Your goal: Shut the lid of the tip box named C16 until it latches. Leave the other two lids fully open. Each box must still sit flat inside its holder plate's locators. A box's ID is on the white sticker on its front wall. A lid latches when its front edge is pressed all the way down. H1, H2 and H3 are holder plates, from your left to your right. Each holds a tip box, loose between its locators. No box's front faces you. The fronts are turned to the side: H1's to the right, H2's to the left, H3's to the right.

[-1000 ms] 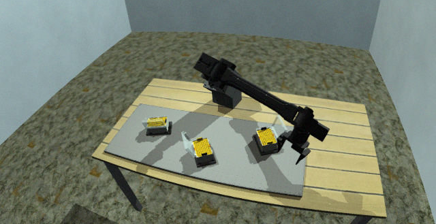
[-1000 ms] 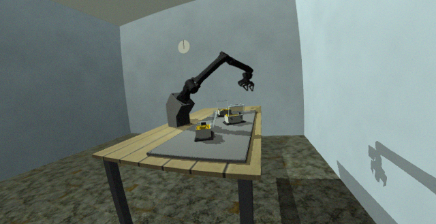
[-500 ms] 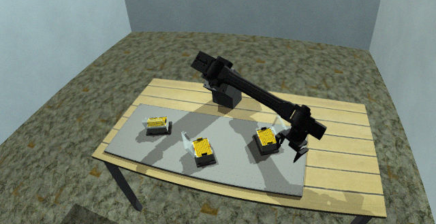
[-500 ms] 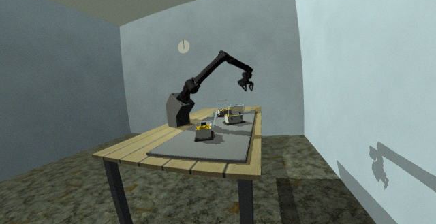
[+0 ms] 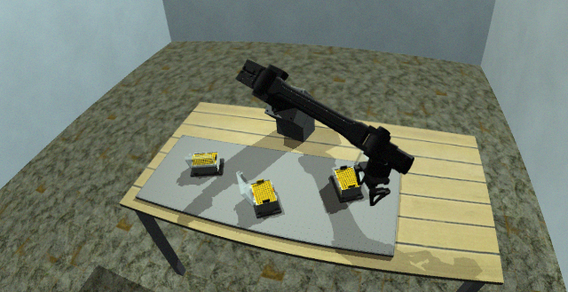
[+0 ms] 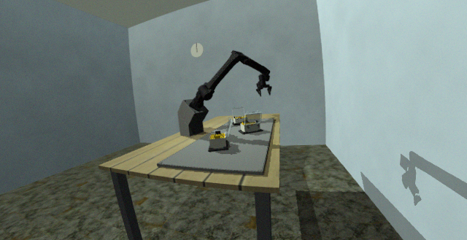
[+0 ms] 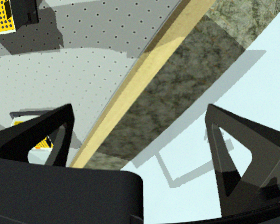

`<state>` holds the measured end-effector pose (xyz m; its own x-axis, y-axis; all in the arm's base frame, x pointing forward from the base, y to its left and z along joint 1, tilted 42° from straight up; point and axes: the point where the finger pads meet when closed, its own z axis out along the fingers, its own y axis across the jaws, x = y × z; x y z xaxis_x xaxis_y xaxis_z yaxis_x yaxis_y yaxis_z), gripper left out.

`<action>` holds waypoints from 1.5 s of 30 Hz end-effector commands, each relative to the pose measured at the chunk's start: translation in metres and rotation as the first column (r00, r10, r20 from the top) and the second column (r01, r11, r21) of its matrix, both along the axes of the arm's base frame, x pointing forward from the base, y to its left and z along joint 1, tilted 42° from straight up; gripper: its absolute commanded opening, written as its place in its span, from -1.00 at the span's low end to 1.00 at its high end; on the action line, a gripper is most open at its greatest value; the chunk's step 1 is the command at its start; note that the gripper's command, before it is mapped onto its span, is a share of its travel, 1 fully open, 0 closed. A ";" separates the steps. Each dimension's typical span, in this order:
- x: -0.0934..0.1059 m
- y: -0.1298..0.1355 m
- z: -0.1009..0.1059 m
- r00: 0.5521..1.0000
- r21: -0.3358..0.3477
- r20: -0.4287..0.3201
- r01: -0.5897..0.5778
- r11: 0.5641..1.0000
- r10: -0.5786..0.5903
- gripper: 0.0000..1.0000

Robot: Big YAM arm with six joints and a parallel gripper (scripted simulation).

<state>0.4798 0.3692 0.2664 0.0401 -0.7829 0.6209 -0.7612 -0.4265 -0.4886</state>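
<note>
Three tip boxes with yellow tip racks stand on the grey mat (image 5: 311, 225) (image 6: 219, 160): the left box (image 5: 205, 163) (image 6: 217, 140), the middle box (image 5: 264, 197) (image 6: 251, 126) and the right box (image 5: 347, 182) (image 6: 238, 119). All three clear lids stand open. The stickers are too small to read. My gripper (image 5: 379, 195) (image 6: 263, 91) (image 7: 139, 111) is open and empty. It hangs high above the table, just right of the right box. In the wrist view, one box (image 7: 6, 6) shows at the top left and another is partly hidden behind the left finger.
The mat lies on a wooden table (image 5: 444, 212) (image 6: 182, 172). The arm's base (image 5: 290, 123) (image 6: 190, 117) stands at the table's back edge. The wrist view looks past the table's edge (image 7: 147, 72) to the floor and a wall.
</note>
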 end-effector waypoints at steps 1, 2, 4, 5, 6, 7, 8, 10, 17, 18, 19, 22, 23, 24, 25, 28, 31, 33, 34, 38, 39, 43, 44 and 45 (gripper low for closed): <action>-0.019 0.004 0.009 0.994 0.144 0.076 0.068 0.987 -0.079 1.00; -0.020 0.002 0.009 0.991 0.170 0.083 0.085 0.982 -0.100 1.00; -0.014 -0.005 0.009 0.984 0.219 0.094 0.128 0.967 -0.152 1.00; -0.020 -0.006 0.008 0.981 0.245 0.099 0.138 0.959 -0.167 1.00; -0.022 -0.008 0.008 0.977 0.272 0.103 0.155 0.950 -0.188 1.00; -0.019 -0.012 0.008 0.971 0.296 0.106 0.176 0.939 -0.216 1.00; -0.025 -0.012 0.007 0.967 0.322 0.109 0.186 0.928 -0.231 1.00; -0.024 -0.018 0.007 0.953 0.372 0.112 0.221 0.901 -0.280 1.00; -0.036 -0.027 0.004 0.917 0.495 0.108 0.286 0.821 -0.384 1.00; -0.033 -0.031 0.004 0.907 0.514 0.105 0.302 0.803 -0.408 1.00; -0.039 -0.031 0.003 0.900 0.537 0.102 0.309 0.785 -0.424 1.00; -0.044 -0.037 0.001 0.871 0.601 0.087 0.342 0.723 -0.484 1.00; -0.047 -0.038 0.000 0.860 0.622 0.081 0.351 0.700 -0.503 1.00; -0.045 -0.042 0.000 0.847 0.640 0.074 0.364 0.676 -0.526 1.00; -0.050 -0.042 -0.001 0.838 0.660 0.066 0.370 0.654 -0.541 1.00; -0.051 -0.046 -0.002 0.813 0.695 0.050 0.388 0.605 -0.580 1.00; -0.062 -0.044 -0.004 0.797 0.730 0.030 0.395 0.558 -0.603 1.00; -0.071 -0.046 -0.007 0.775 0.761 0.008 0.405 0.506 -0.632 1.00; -0.067 -0.051 -0.007 0.755 0.776 -0.004 0.416 0.474 -0.656 1.00; -0.071 -0.059 -0.009 0.696 0.824 -0.054 0.436 0.362 -0.716 1.00; -0.077 -0.060 -0.011 0.684 0.835 -0.068 0.438 0.334 -0.726 1.00; -0.087 -0.065 -0.015 0.625 0.869 -0.130 0.445 0.215 -0.770 1.00; -0.085 -0.067 -0.015 0.606 0.875 -0.144 0.447 0.185 -0.782 1.00; -0.085 -0.067 -0.015 0.606 0.875 -0.144 0.447 0.185 -0.782 1.00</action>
<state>0.3923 0.3112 0.2421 -0.6856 -0.6588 -0.3097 -0.4389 0.7135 -0.5461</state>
